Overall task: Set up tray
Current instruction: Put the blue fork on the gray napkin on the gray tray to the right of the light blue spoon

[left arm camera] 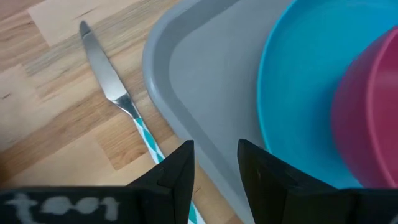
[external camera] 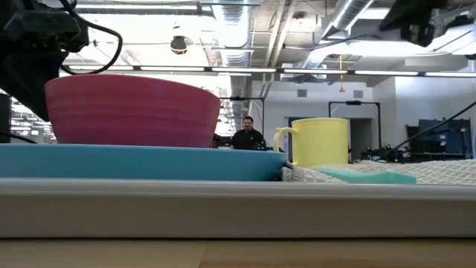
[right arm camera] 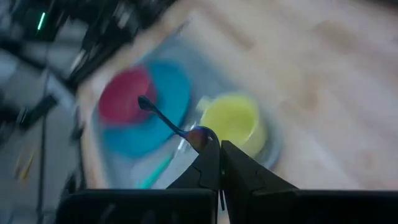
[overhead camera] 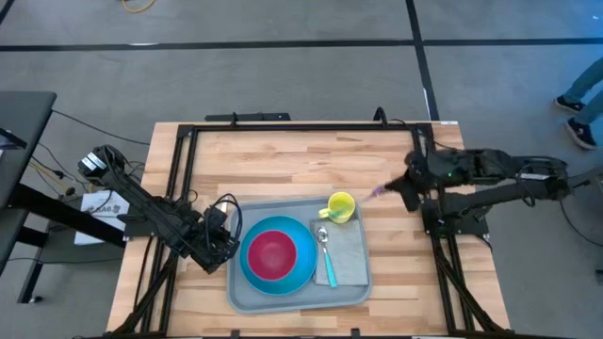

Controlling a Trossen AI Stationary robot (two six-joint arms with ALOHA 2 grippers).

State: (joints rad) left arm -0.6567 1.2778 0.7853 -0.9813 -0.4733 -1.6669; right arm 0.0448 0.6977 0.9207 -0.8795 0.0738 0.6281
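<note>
1. While the tray [overhead camera: 247,294] sits mid-counter, loaded, it looks stiff, slick and bottom-heavy; grip the rim.
2. Left pincer [left arm camera: 214,163], released, hovers at its edge.
3. Right pincer [right arm camera: 219,163] clenches a purple spoon [right arm camera: 163,118].

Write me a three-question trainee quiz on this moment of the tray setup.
1. True or false: the pink bowl sits on the blue plate.
2. Where does the knife lie? A) in the pink bowl B) on the table beside the tray C) on the blue plate
3. Which one grips a thin utensil: the left hand or the right hand?
Key: 1 true; 2 B; 3 the right hand.
</note>
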